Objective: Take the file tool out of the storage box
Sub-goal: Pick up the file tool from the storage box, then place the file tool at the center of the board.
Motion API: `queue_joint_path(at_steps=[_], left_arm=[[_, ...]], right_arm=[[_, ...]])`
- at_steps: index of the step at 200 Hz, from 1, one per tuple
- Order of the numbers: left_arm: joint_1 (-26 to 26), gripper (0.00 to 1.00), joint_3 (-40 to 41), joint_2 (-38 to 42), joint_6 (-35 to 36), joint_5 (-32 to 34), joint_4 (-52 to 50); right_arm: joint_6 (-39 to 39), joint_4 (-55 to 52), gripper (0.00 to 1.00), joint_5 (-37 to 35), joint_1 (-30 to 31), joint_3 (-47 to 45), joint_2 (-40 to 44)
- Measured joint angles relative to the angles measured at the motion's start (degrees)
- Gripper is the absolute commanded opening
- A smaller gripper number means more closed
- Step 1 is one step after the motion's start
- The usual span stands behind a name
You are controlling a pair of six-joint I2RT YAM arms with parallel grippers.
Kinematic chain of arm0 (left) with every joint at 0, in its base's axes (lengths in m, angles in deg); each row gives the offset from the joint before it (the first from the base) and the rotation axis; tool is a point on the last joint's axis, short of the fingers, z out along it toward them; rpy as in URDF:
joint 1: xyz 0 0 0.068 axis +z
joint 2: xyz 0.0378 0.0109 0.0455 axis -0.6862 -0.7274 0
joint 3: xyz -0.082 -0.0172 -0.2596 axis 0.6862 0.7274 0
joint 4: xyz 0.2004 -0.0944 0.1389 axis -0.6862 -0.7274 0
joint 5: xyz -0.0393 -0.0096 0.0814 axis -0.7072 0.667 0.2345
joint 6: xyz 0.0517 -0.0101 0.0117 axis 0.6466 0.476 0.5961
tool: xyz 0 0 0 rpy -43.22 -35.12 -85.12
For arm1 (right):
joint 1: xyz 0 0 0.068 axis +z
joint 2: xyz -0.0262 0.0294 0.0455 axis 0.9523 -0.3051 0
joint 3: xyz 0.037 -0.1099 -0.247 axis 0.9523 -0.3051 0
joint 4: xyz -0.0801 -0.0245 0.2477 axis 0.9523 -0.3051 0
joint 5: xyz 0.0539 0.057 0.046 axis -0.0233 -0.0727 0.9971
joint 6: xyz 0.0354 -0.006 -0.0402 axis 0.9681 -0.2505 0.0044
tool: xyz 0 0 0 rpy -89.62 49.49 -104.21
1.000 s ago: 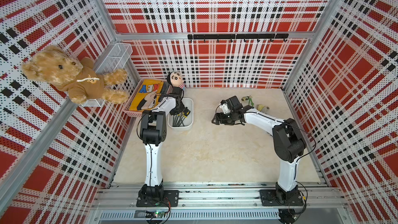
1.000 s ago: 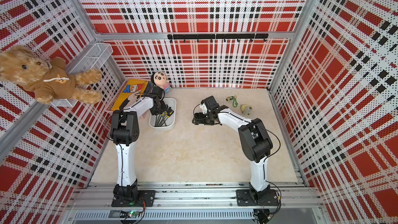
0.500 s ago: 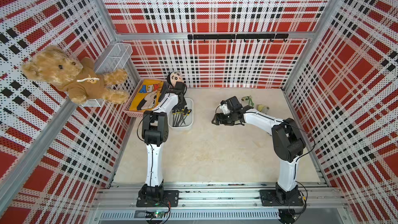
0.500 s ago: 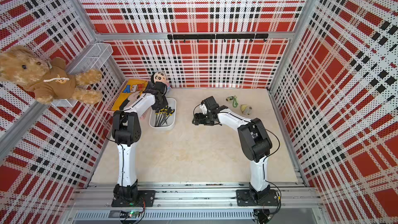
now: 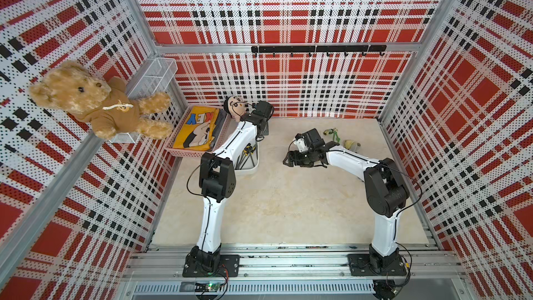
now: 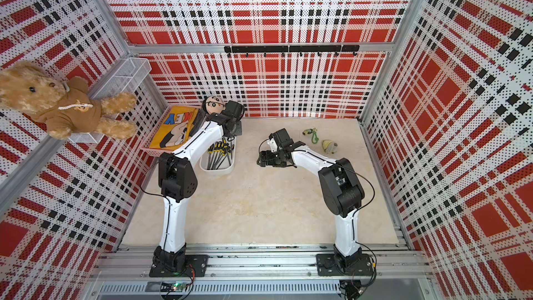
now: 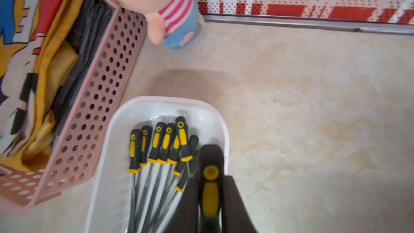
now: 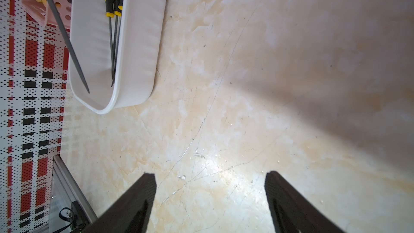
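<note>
Nearest, at the left hand point(image 7: 210, 177): clamped on the black-and-yellow handle of one file point(image 7: 210, 198), which is raised over the far end of the white box point(image 7: 109, 153). Long axis is judged to lie along the box, tip over its near end, so clearance is not yet gained. Further off: right hand point(image 8: 210, 174), spread apart over bare desk point(image 8: 246, 86), nothing held.

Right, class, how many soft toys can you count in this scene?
2. A brown teddy bear sits on the left wall's wire basket; a small doll stands at the table's back beside the pink basket. The small things farther right are unclear.
</note>
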Motion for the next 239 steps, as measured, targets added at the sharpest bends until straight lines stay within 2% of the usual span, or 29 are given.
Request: queue_joint_path(at_steps=[41,74,105,194,239], left_arm=[[-4.5,0.0,-2.45,-3.32,0.59,-7.02,1.29],[-6.58,0.0,-3.13,-8.22,-0.5,-10.05,2.32],[-5.77,0.0,-2.75,-10.93,-2.89,-10.91,2.25],[-2.95,0.0,0.39,-11.89,-7.52,-12.72,3.1],[-2.91,0.08,0.39,-13.07,-7.56,-13.14,3.28]], right_arm=[[1.77,2.91,0.84,-2.64,-0.63,-7.02,2.91],[2.08,3.37,0.85,-3.89,-2.12,-10.78,7.43],[1.53,4.2,0.85,-3.93,-3.08,-11.96,9.6],[1.51,4.59,0.85,-3.15,-3.13,-14.1,9.73],[1.53,4.61,0.85,-2.78,-3.13,-14.1,9.73]])
